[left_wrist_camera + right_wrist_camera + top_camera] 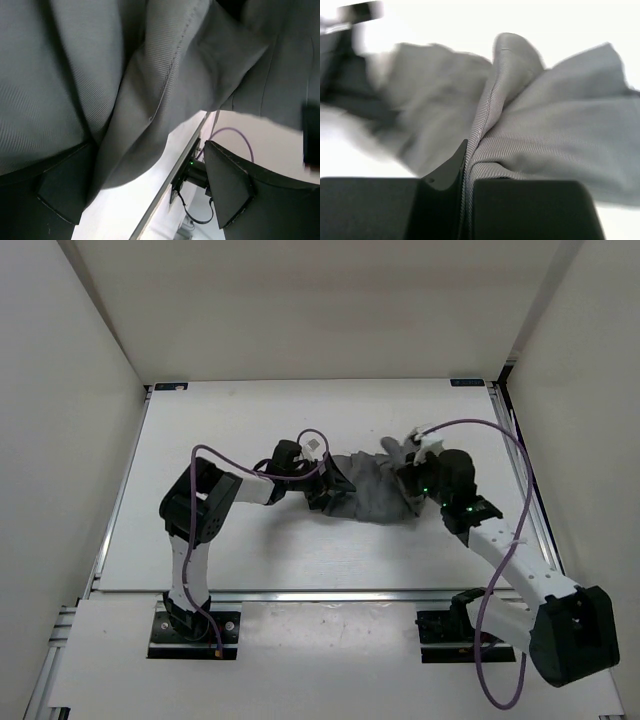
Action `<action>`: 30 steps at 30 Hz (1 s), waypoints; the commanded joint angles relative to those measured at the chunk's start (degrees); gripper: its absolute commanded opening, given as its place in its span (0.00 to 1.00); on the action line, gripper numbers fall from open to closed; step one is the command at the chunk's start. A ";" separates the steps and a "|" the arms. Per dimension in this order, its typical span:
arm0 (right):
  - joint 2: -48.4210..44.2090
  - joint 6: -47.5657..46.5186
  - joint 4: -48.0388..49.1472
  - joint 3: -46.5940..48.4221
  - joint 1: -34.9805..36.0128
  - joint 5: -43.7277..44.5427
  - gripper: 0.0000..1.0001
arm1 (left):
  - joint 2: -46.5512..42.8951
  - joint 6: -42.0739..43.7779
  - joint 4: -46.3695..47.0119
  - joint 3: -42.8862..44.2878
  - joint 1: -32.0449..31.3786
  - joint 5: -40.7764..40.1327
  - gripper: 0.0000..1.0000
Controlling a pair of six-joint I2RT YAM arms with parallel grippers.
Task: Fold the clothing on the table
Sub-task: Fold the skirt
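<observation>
The clothing (372, 492) is bunched at frame centre on the table (240, 420). A ridge at its right side is clamped in the right tool (467, 170), presumably for lifting. The left tool (150, 185) is held spread wide at the left edge, unclamped.

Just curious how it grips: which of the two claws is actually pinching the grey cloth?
The right gripper: its jaws are shut on a fold of the clothing. The left gripper stands wide open, with cloth merely draped across it.
</observation>
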 commanded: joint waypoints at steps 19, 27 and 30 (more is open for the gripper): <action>15.20 -37.01 5.03 0.10 26.90 -0.94 0.00 | 3.08 -8.57 15.99 -10.67 0.68 1.15 0.99; 15.92 -47.46 3.00 -1.05 28.13 -1.55 0.96 | -21.06 -1.21 1.17 -20.94 12.26 -8.15 0.99; 9.96 -44.88 6.86 -0.10 26.05 -5.92 0.99 | -26.61 0.47 -2.54 -22.18 17.11 -7.82 0.99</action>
